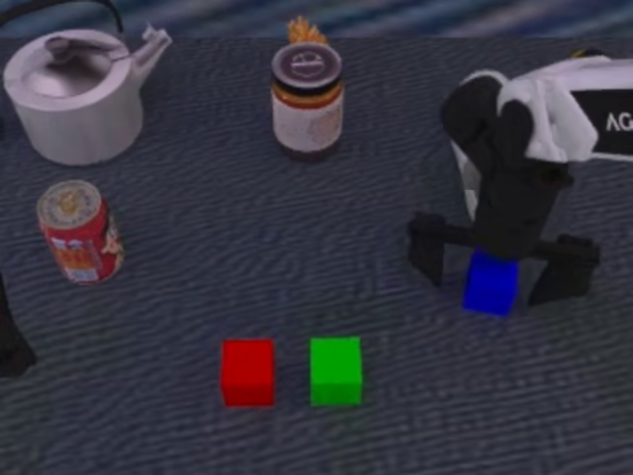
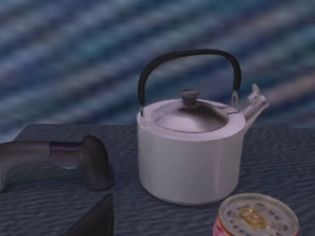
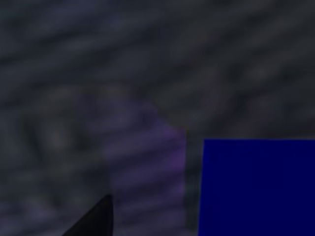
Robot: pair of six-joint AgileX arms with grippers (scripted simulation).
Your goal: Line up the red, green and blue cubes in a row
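The red cube (image 1: 247,372) and the green cube (image 1: 335,370) sit side by side near the front of the table, a small gap between them. The blue cube (image 1: 492,289) rests on the table farther right and a little farther back. My right gripper (image 1: 495,272) hangs over it, open, with one finger on each side and clear space between them and the cube. The right wrist view shows the blue cube (image 3: 256,187) close up beside one dark fingertip (image 3: 98,219). My left gripper (image 1: 8,346) is parked at the table's left edge, open.
A white kettle (image 1: 74,94) stands at the back left, with a red drink can (image 1: 79,233) in front of it. A jar (image 1: 307,99) stands at the back centre. The left wrist view shows the kettle (image 2: 189,152) and the can top (image 2: 258,216).
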